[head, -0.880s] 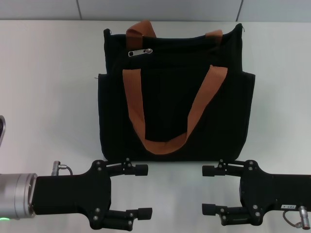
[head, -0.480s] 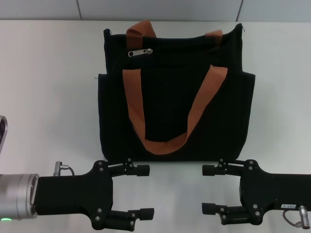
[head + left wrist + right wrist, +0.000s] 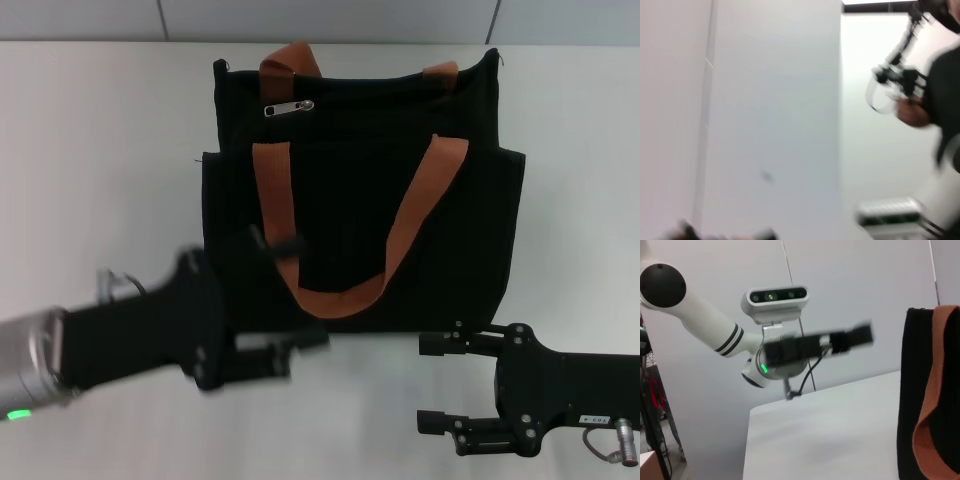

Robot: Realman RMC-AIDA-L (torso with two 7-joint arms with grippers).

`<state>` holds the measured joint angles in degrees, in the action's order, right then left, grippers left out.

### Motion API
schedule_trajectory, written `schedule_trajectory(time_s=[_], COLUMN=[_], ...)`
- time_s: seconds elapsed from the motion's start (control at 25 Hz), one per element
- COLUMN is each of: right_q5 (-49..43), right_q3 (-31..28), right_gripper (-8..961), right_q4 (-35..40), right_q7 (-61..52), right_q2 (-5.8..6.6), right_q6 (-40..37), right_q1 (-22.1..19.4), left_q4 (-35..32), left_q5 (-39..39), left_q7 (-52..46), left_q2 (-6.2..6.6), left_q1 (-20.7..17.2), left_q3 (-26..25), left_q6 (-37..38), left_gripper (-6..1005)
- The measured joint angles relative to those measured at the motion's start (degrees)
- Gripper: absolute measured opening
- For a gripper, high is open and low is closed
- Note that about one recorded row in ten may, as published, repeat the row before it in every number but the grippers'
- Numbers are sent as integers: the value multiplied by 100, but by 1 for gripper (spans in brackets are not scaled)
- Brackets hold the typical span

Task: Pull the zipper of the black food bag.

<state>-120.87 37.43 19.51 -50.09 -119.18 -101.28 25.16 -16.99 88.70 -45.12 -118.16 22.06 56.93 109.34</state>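
Observation:
The black food bag (image 3: 350,200) stands upright on the white table, its two rust-orange strap handles (image 3: 275,215) facing me. The zipper (image 3: 288,107), a small silver slider with its tab, sits near the bag's top left corner. My left gripper (image 3: 286,295) is blurred with motion, open, and in front of the bag's lower left edge, far below the zipper. My right gripper (image 3: 431,384) stands open just in front of the bag's lower right corner, not touching it. In the right wrist view the bag's side (image 3: 912,390) and one strap (image 3: 936,385) show.
The white table (image 3: 100,150) stretches to both sides of the bag, with a wall line behind it. The right wrist view shows the left arm (image 3: 790,352) and its wrist camera (image 3: 775,302) across the table. The left wrist view shows blurred wall and a person in black.
My left gripper has lifted and swung forward from the table's front edge to in front of the bag's lower left part. The right gripper and the bag have stayed put.

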Motion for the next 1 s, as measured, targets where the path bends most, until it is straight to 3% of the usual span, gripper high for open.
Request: schedule_trajectory(time_s=[0.08,0.12,0.24,0.28,0.32,0.48,0.52,0.56,0.72,1.0], right_q5=[2,2,3,3,3,10,17,17,21,21], right_q3=[-9,-9,-9,-9,-11,-15,-32,-32,-124,-222], right_gripper=[774,774,774,774,774,774,774,774,774,774], right_q4=[0,0,-4,-6,-7,-8,-1,-1,23,42], right_q7=[0,0,0,0,0,-17,-31,-31,-45,-54], right_q2=[0,0,0,1,0,0,1,1,1,10], right_q6=[1,1,-1,-1,-1,-15,-21,-21,-20,-20], right_q1=[-3,-3,-3,-3,-3,-3,-3,-3,-4,-1], left_q4=[221,221,607,607,699,585,420,420,94,-368], left_q5=[-265,-265,-841,-841,-1110,-1157,-1102,-1102,-553,406], left_q7=[86,86,-110,-110,-189,-213,-288,-288,-497,-526], left_q2=[-55,-55,-48,-48,-43,-3,64,64,219,305], left_q1=[28,28,29,29,-15,-49,-49,-49,21,159], left_q3=[-1167,-1167,-2165,-2165,-2689,-2987,-2962,-2962,-2785,-2359], left_q6=[224,224,282,282,195,-301,-945,-945,-2119,-2381], left_gripper=[833,833,832,832,832,833,832,832,832,833])
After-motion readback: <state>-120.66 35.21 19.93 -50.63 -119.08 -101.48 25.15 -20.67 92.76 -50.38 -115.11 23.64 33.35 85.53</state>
